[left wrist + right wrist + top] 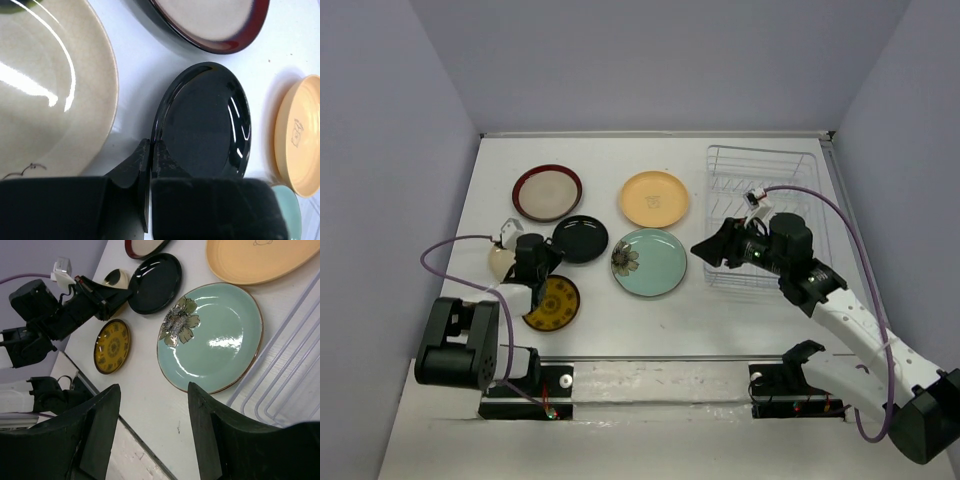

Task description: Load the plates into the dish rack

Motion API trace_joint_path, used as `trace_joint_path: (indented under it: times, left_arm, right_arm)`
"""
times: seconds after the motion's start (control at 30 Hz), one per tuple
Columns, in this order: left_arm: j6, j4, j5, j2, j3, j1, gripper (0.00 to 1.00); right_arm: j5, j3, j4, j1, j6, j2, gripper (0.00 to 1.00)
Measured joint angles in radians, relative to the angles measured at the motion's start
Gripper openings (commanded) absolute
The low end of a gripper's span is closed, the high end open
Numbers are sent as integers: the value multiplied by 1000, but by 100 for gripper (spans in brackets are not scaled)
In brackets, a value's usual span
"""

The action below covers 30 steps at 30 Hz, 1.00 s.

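My left gripper point(150, 145) point(552, 257) is shut on the left rim of the small black plate point(205, 125) point(582, 239). A cream plate point(50, 100) point(500, 262) lies close beside it. The amber-yellow plate point(553, 303) sits just near of it. The beige plate with the dark red rim point(547, 192) and the peach-orange plate point(654, 198) lie farther back. My right gripper point(154, 387) point(702, 247) hangs open with nothing in it, over bare table by the right edge of the teal flower plate point(210, 335) point(649, 262). The white wire dish rack point(765, 215) stands at the right and holds nothing.
Grey walls close in the table point(740, 310) on the left, back and right. The rack's wires point(290, 385) run right beside the teal plate's edge. A purple cable point(450, 250) loops to the left of the left arm.
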<state>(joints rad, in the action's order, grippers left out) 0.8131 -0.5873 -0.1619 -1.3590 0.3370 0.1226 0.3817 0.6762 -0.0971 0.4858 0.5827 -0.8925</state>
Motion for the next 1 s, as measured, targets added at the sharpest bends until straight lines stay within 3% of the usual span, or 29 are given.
trace_joint_path:
  times: [0.1, 0.3, 0.43, 0.63, 1.0]
  left_arm:
    - [-5, 15, 14, 122, -61, 0, 6]
    - [-29, 104, 45, 522, -100, 7, 6]
    - [-50, 143, 141, 697, -64, 20, 6]
    - [-82, 207, 352, 706, 0, 62, 6]
    - [-124, 292, 554, 753, 16, 119, 6]
  right_arm:
    - [2, 11, -1, 5, 0, -2, 71]
    - [15, 80, 11, 82, -2, -88, 90]
    - [17, 134, 31, 171, -6, -188, 93]
    - [45, 249, 48, 216, -45, -326, 95]
    - [31, 356, 39, 217, -76, -420, 93]
